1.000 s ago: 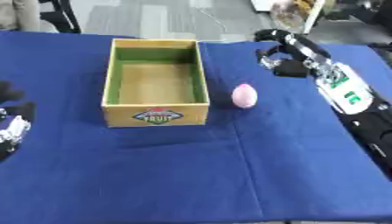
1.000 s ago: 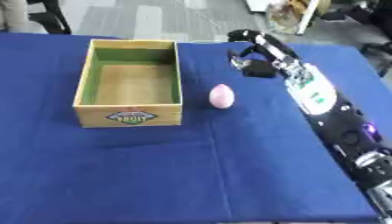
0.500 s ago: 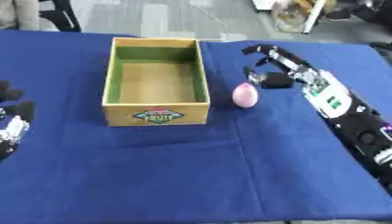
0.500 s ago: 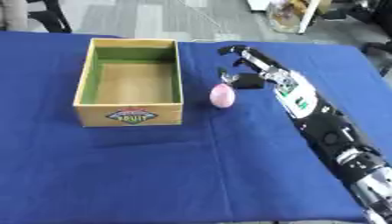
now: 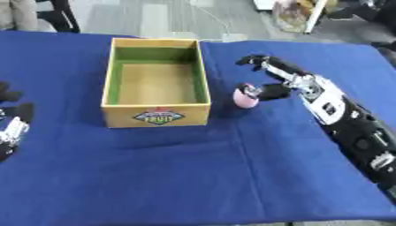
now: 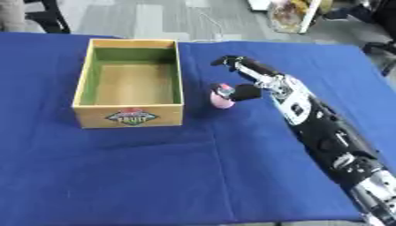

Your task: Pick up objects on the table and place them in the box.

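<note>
A small pink egg-shaped object [image 5: 245, 99] lies on the blue table just right of the open wooden box [image 5: 157, 115], whose inside holds nothing. My right hand [image 5: 272, 80] reaches in from the right and sits over the pink object, thumb against its right side and fingers arched above and beyond it, not closed round it. My left hand [image 5: 11, 127] is held above the table at the left edge, fingers relaxed and pointing roughly level.
The blue cloth [image 5: 201, 176] covers the whole table, with a crease running across its middle. My right forearm [image 5: 352, 128] lies diagonally across the right side. Grey floor and chair legs show beyond the far edge.
My right hand has come down from just above and right of the pink object and now touches it. The left hand stays put.
</note>
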Controlling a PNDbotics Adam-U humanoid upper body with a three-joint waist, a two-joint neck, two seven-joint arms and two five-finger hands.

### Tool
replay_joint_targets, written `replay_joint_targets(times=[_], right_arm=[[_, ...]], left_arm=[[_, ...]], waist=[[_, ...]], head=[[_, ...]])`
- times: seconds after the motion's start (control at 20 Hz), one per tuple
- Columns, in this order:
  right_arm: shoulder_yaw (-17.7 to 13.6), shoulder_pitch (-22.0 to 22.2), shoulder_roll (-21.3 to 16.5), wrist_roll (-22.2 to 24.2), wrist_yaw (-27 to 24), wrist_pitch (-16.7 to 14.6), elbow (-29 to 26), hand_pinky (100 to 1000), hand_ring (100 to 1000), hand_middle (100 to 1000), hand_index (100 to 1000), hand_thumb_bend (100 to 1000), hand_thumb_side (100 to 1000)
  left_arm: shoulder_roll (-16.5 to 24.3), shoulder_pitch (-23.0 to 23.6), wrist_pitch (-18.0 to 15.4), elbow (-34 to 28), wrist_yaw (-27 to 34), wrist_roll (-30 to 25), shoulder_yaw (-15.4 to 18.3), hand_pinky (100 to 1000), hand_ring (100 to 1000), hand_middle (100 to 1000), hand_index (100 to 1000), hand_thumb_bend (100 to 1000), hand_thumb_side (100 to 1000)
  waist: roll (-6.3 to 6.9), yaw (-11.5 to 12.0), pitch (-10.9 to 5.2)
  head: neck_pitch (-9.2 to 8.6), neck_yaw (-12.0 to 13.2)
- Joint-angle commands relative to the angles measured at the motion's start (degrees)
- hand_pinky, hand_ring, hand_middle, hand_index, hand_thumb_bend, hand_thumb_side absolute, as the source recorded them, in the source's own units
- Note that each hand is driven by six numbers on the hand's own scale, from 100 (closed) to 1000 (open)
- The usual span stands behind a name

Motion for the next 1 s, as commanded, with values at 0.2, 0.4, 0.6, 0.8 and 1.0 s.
replay_joint_targets(times=[0.2,0.4,0.6,0.8,1.0], right_arm=[[0.12,-0.21,-0.47,1.18,3.74,-1.82,-0.5,861,1000,905,946,243,673],[0.33,0.23,-0.46,2.42,4.68,-2.73,-0.96,863,1000,908,947,261,706],[0.53,0.54,-0.64,3.53,7.15,-3.53,-1.51,880,1000,918,950,300,718],[0.42,0.69,-0.57,1.96,11.43,-3.89,-1.35,887,1000,918,949,337,691],[0.53,0.8,-0.42,0.24,15.21,-4.37,-0.97,843,965,891,928,339,597]], left_arm=[[1.03,-0.63,-0.11,-1.2,0.18,-0.01,-0.07,635,736,540,707,401,127],[1.02,-0.55,-0.09,-1.17,0.16,0.04,-0.01,635,736,541,707,401,128],[1.01,-0.55,-0.08,-1.13,0.15,0.04,0.0,635,736,541,707,400,128],[1.0,-0.55,-0.09,-1.14,0.12,0.08,0.03,635,736,541,707,400,128],[0.98,-0.55,-0.08,-1.13,0.15,0.07,0.02,635,736,541,707,400,129]], waist=[[0.3,-0.2,-0.9],[0.26,-0.4,-0.93],[0.17,-0.5,-0.95],[0.2,-0.42,-0.93],[0.2,-0.42,-0.93]], head=[[0.26,-0.02],[0.38,0.13],[0.37,0.2],[0.34,0.15],[0.35,0.11]])
